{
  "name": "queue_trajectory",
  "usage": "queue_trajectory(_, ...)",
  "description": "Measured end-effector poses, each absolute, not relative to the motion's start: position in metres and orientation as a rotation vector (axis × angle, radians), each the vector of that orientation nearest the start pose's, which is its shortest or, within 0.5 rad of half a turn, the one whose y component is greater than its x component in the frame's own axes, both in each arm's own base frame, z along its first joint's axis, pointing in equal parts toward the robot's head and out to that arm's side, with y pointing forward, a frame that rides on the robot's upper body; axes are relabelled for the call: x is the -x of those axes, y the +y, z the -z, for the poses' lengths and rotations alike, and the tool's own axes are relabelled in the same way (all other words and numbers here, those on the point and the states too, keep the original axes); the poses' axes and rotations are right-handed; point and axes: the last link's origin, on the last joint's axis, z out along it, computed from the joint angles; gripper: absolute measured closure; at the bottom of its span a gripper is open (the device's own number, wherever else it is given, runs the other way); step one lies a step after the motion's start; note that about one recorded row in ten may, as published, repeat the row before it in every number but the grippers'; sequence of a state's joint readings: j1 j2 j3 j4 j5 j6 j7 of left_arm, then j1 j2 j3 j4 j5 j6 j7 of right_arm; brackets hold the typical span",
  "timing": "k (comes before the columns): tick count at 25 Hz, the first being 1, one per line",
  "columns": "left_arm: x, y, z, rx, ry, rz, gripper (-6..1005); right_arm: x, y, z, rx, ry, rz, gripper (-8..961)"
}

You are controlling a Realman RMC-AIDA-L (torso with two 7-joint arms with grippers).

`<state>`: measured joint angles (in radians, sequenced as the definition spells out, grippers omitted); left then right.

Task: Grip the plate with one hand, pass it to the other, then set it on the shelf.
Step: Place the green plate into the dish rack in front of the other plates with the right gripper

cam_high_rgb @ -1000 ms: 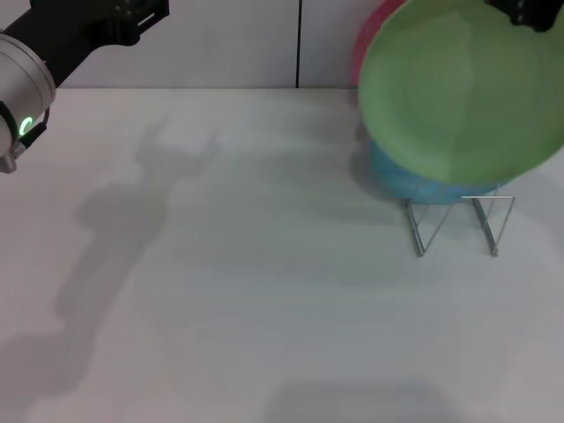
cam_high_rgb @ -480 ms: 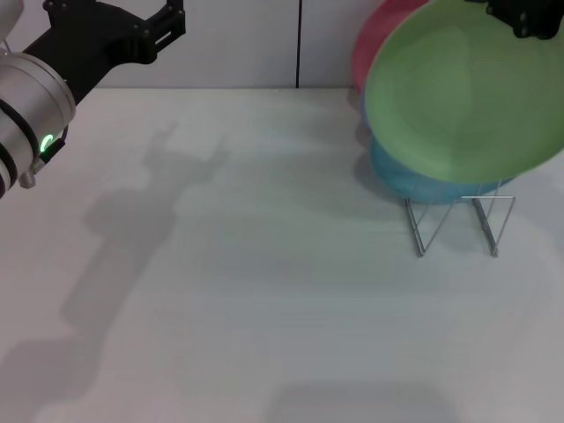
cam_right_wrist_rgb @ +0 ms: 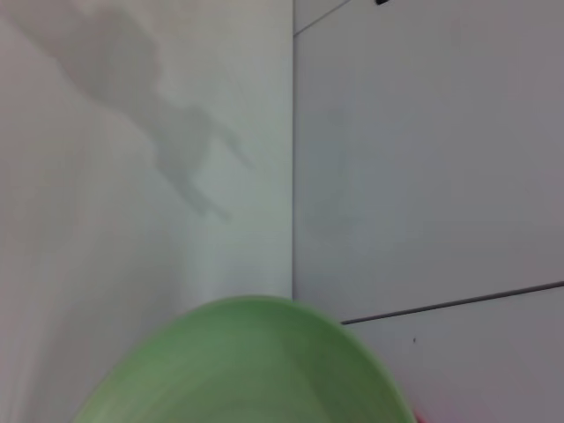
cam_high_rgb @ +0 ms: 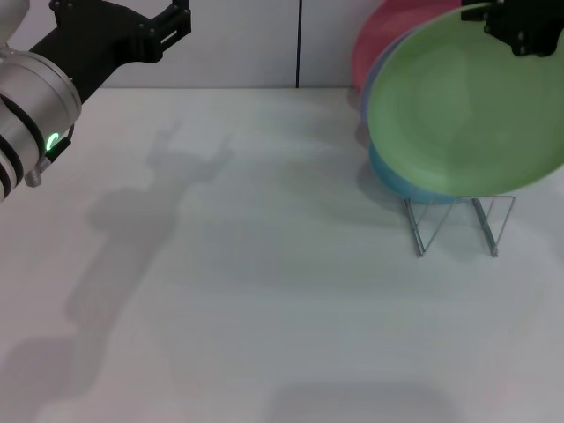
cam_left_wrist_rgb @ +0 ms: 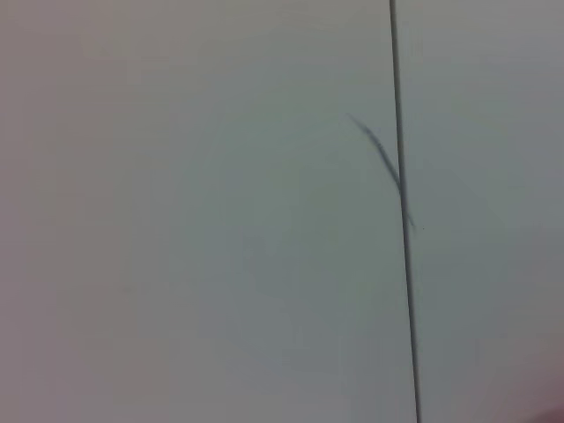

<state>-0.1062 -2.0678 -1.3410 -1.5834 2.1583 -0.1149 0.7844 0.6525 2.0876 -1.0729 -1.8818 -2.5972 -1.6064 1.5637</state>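
Now my right gripper (cam_high_rgb: 526, 25) clamps the light green plate (cam_high_rgb: 467, 106) above the wire dish rack (cam_high_rgb: 458, 225), my left gripper (cam_high_rgb: 167, 22) spread empty.

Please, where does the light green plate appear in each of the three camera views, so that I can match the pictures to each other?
Head view: the green plate fills the upper right, held at its top edge by the right gripper, in front of the wire rack.
Left wrist view: the plate is not in it.
Right wrist view: the plate fills the lower middle.
Shared landmark: the dark vertical wall seam, also seen at and.
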Motion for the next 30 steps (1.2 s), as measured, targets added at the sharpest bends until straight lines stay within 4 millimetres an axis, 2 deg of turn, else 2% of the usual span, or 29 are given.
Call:
queue_trajectory(23,0.141,0.36,-0.028,1.899,-0.456,0.636,139,-0.111,0.351,-0.118,2.412,-0.568,0.503,869)
queue_trajectory(30,0.138,0.36,-0.026,1.909,-0.449,0.639,139,-0.123,0.353,-0.119,2.419,-0.417,0.572,858)
